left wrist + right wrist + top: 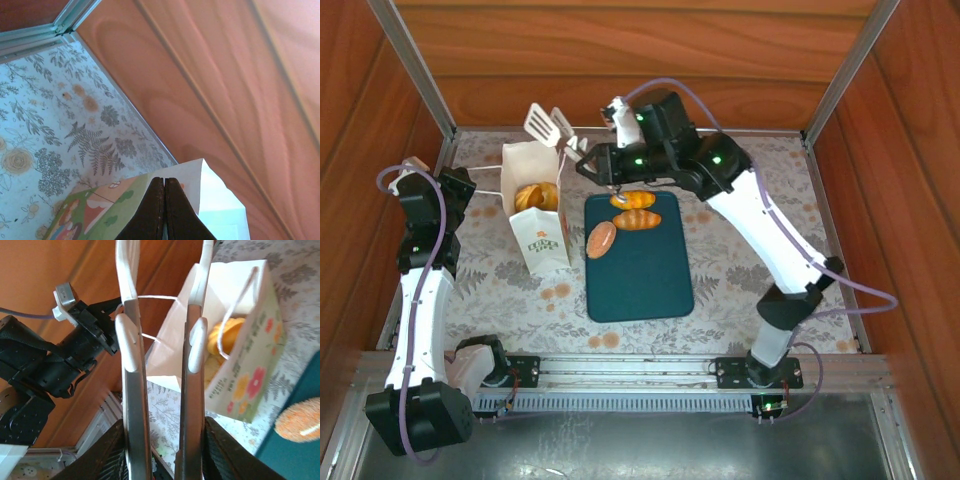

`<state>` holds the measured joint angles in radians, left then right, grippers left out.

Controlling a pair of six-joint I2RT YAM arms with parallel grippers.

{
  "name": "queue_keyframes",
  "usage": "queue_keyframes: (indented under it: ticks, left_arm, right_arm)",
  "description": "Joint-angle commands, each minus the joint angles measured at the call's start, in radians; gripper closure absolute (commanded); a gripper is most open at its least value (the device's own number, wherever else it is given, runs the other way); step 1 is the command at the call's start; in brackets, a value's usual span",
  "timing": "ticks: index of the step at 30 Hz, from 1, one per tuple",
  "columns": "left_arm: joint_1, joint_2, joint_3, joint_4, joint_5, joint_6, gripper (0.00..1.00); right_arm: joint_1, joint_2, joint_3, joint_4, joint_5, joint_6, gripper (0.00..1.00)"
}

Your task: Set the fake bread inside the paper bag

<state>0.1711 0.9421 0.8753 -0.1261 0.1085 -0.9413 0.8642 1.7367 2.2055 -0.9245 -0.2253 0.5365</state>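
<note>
The white paper bag [542,235] stands upright left of the teal tray, its mouth open, with golden fake bread [535,195] inside. My left gripper [164,182] is shut on the bag's string handle. Three more fake bread pieces [637,220] lie at the tray's far end. My right gripper [162,450] holds a pair of metal tongs [132,390]. Their white slotted tips [550,124] hang apart and empty above the bag's far rim. In the right wrist view the bag [250,360] shows bread [227,337] within, and one roll [300,420] lies at the lower right.
The dark teal tray [645,275] lies flat in the middle of the floral table cover [750,220]. Wooden walls [620,60] and metal corner posts close in the back and both sides. The left arm [425,270] stands along the left wall.
</note>
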Motion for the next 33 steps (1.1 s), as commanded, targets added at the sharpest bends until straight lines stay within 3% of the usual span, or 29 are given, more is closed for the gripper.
queue_keyframes:
  ticks: [1,9,15,33]
  left_arm:
    - [0.006,-0.015,0.009,0.006,-0.008,-0.002,1.0]
    - [0.006,-0.011,0.012,0.009,-0.006,-0.004,1.0]
    - [0.005,-0.011,0.014,0.007,-0.008,-0.002,1.0]
    - [0.007,-0.009,0.014,0.013,-0.006,-0.007,1.0]
  right_arm:
    - [-0.06,-0.148,-0.083,0.062,0.072,0.026,0.6]
    - [-0.168,-0.356,-0.358,0.093,0.134,0.075,0.6]
    - [-0.189,-0.423,-0.55,0.087,0.149,0.109,0.6]
    - [-0.135,-0.315,-0.823,0.121,0.063,0.206,0.61]
